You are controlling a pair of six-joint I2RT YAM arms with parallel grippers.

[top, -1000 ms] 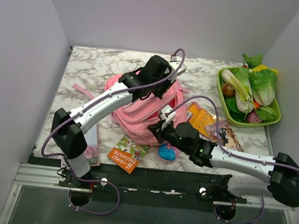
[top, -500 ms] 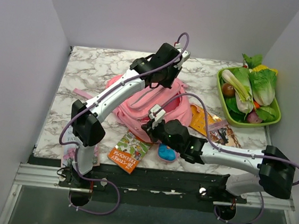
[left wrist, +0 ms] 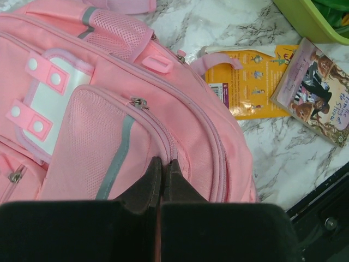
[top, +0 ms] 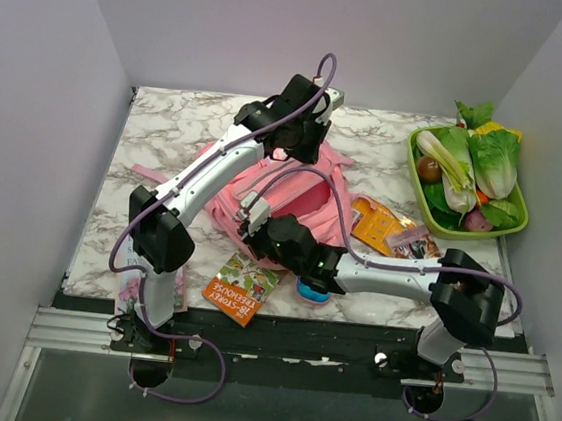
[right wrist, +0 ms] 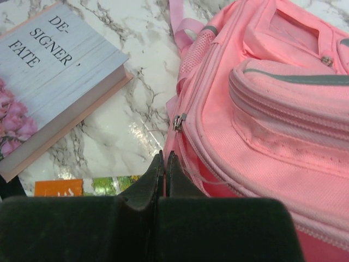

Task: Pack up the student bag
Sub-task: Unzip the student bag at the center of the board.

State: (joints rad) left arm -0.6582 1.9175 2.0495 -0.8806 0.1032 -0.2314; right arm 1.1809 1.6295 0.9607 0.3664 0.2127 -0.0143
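Packing looks barely started: student bag (top: 315, 192) sits mid-table with its main zip partly open, books (right wrist: 54, 71) lie outside it left, near and right, and left gripper (left wrist: 162, 164) and right gripper (right wrist: 163, 156) are both clenched, seemingly empty.

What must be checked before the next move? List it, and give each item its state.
1. Left tool shut: ok, jaws together against the backpack at its front pocket.
2. Right tool shut: ok, jaws together at the backpack's side seam.
3. Either tool pinching a zip or fabric: cannot tell, the tips hide it.
4. A pocket open for packing: partly ok, the main compartment is partly unzipped.
5. Books packed: not ok, the grey book and the orange booklet lie on the table.
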